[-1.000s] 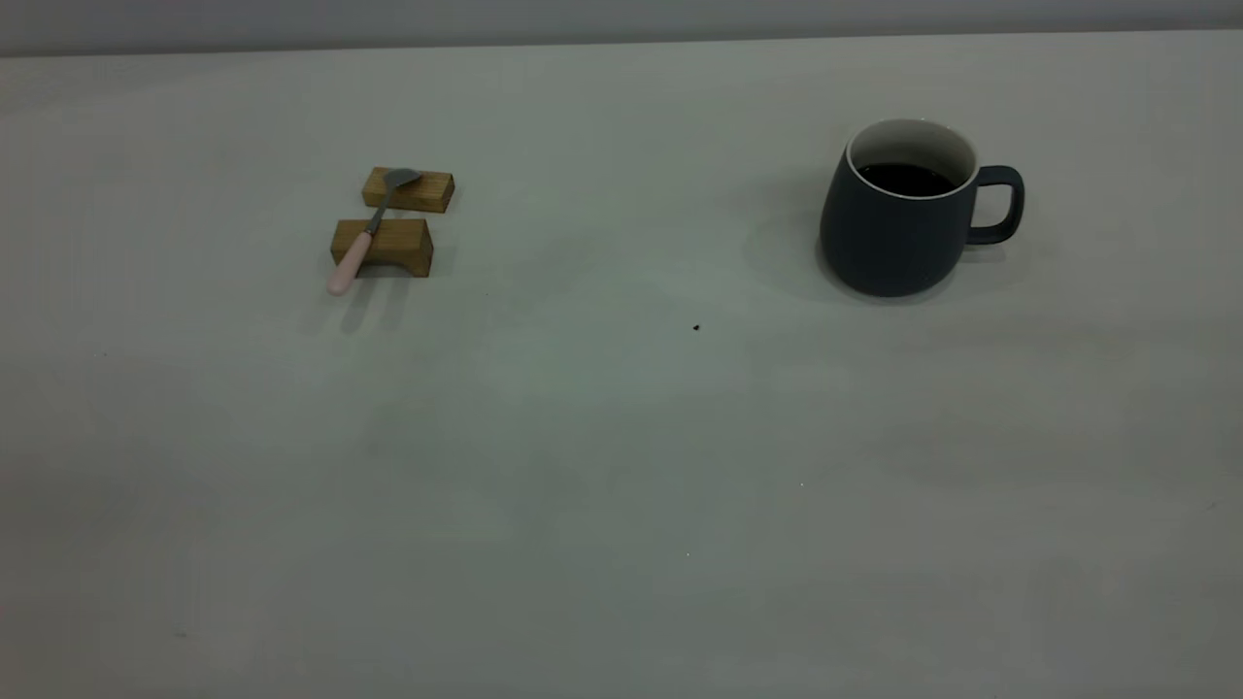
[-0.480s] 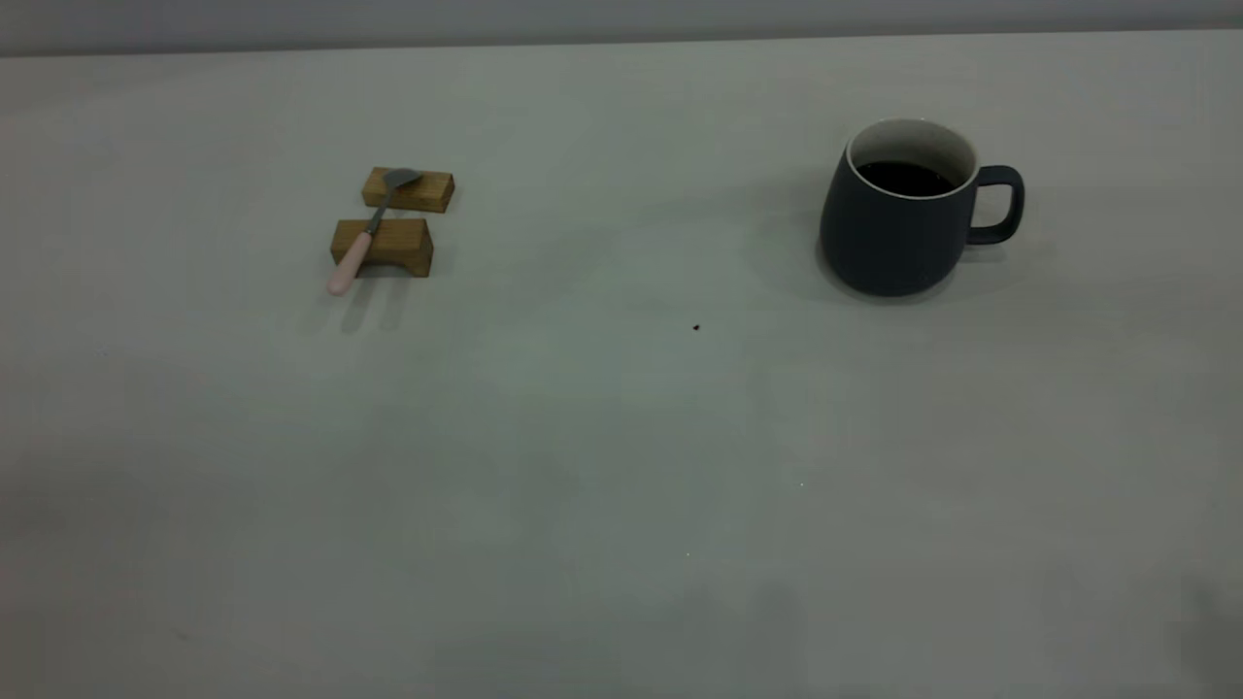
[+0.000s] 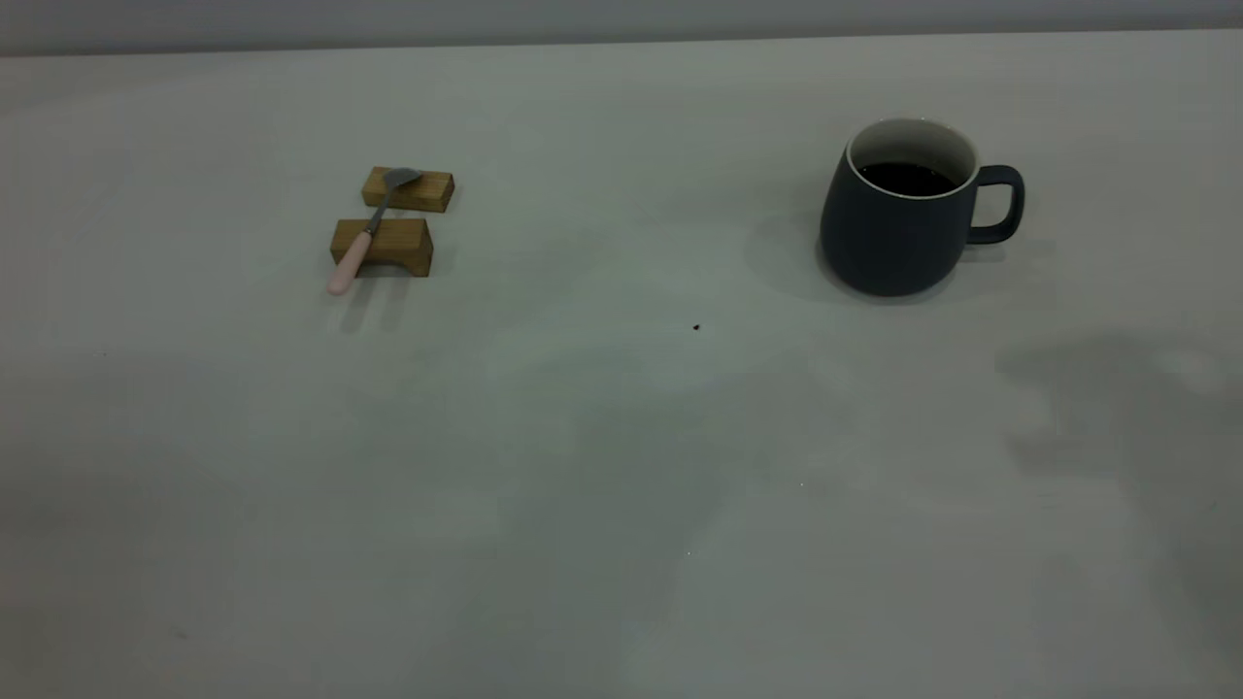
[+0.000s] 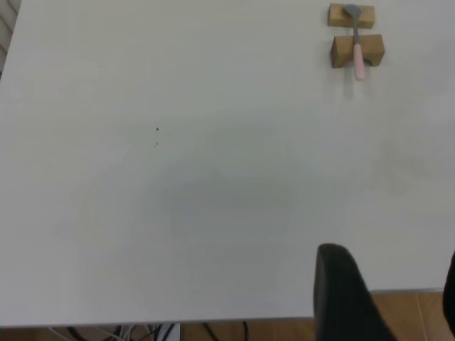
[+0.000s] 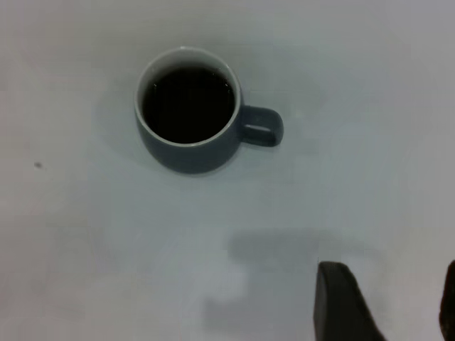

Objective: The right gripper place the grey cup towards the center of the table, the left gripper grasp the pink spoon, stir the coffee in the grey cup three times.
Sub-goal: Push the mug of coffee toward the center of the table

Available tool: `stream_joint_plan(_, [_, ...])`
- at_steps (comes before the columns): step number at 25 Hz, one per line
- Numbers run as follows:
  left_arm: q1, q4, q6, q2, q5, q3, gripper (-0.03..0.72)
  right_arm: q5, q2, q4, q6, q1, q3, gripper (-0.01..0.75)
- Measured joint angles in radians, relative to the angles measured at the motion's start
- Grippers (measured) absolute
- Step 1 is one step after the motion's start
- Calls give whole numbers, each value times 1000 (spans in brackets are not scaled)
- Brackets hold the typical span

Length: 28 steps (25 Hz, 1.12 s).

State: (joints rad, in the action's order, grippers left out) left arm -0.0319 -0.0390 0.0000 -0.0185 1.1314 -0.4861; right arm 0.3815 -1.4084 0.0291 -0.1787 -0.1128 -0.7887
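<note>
Our right gripper (image 5: 387, 302) moves with its jaws parted toward the grey cup (image 3: 898, 212) near the table's (image 3: 621, 466) far right edge; our left gripper (image 4: 387, 298), likewise spread, idles while the pink spoon (image 3: 364, 236) lies propped on two wooden blocks (image 3: 393, 225), handle easy to pinch.

On the table (image 3: 621, 466), the grey cup (image 3: 898, 228) stands near the far right corner, with the coffee (image 3: 905, 178) in it and its handle turned to the right edge. The pink spoon (image 3: 367, 233) lies toward the far left, across two wooden blocks (image 3: 393, 218), one behind the other. The spoon's bowl rests on the far block and its handle reaches over the near one, toward the near edge.
</note>
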Motion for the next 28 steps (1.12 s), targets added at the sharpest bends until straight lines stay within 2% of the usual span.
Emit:
stream_joint_plan(6, [0,0,0,0,0,0,415,-1,-264,0,-284,0,-194,376])
stream_joint_plan(10, [0,0,0,0,0,0,415,9,-445,50,-637,20,-324,376])
stream_joint_plan(15, [0,0,0,0,0,0,415,72,-620,292,-1082,86,-461,390])
stream_joint_plan(19, [0,0,0,0,0,0,415,131,-724,513,-1496,133,-523,459])
stream_joint_plan(23, [0,0,0,0,0,0,415,131,-807,714,-1834,164,-546,536])
stream_joint_plan(28, [0,0,0,0,0,0,415,95,-883,786,-1944,174,-558,565])
